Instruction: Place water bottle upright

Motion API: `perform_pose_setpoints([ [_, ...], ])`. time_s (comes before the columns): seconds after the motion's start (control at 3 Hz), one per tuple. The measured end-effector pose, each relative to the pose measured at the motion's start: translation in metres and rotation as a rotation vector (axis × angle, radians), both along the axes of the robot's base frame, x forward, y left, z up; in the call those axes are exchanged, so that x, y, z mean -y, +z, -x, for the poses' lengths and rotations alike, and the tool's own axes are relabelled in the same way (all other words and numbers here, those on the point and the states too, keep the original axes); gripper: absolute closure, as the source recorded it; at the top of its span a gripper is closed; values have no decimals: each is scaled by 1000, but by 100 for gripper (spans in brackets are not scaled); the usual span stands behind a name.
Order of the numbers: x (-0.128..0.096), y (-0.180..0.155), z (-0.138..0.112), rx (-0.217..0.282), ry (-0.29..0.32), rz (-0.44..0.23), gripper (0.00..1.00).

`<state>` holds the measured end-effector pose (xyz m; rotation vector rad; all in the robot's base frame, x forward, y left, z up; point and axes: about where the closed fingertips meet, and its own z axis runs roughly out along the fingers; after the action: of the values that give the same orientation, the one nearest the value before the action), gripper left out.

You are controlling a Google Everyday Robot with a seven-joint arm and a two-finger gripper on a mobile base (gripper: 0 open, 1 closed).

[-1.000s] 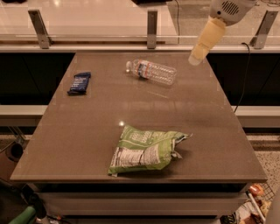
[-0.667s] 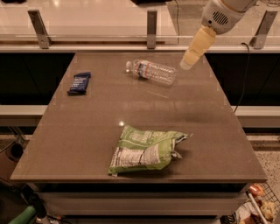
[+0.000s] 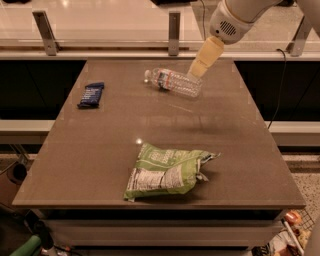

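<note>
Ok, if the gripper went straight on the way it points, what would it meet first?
Likely the bottle, lying on its side: the gripper, just above its right end, points down-left at its base. Depth is unclear.

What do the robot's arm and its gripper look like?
The arm is smooth, rounded and white, with a small patch of dark vent slots near its end. From it sticks the gripper, a pale cream-yellow tapered piece, over the far side of the table by the water bottle.
</note>
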<state>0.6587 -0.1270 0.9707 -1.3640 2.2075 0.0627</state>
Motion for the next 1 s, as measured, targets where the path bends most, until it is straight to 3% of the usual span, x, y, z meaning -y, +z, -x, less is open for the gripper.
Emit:
perform_pose_setpoints([
  [0.67,-11,-19,-38,-22,46,-19,0],
  [1.0,-12,-37,-51,-54,37,-26,0],
])
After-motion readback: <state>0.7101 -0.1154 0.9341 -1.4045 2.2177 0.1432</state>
